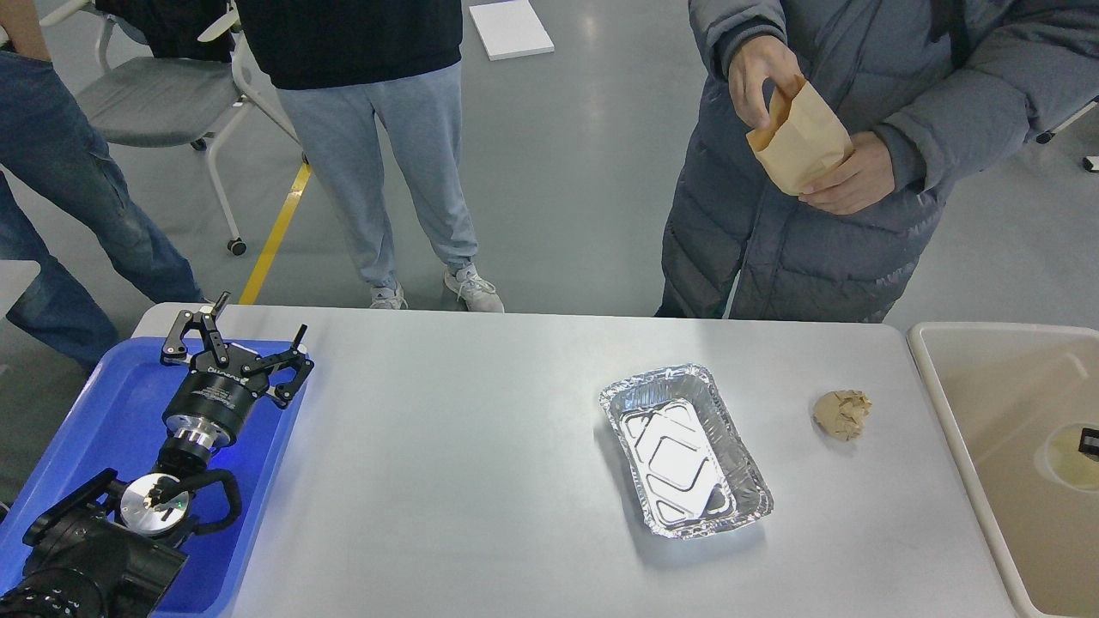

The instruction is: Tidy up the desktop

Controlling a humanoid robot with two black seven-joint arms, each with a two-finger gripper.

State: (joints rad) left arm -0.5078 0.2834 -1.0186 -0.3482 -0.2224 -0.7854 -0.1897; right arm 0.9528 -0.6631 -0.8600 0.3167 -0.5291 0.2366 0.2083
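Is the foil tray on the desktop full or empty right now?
Empty. The foil tray sits upright on the desktop, and its embossed shiny bottom shows bare, with nothing inside.

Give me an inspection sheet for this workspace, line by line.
Surface: large pale grey-white desktop, flat.
Job's things: empty rectangular foil container; crumpled brown paper ball to its right.
Clutter: blue plastic tray at left edge; beige rectangular bin at right edge.
Grippers: left gripper open over the tray, fingers spread; right just in view over the beige bin.
Cables: nothing seen.
Surroundings: three people standing behind the desktop, one holding a brown paper bag; grey chair.
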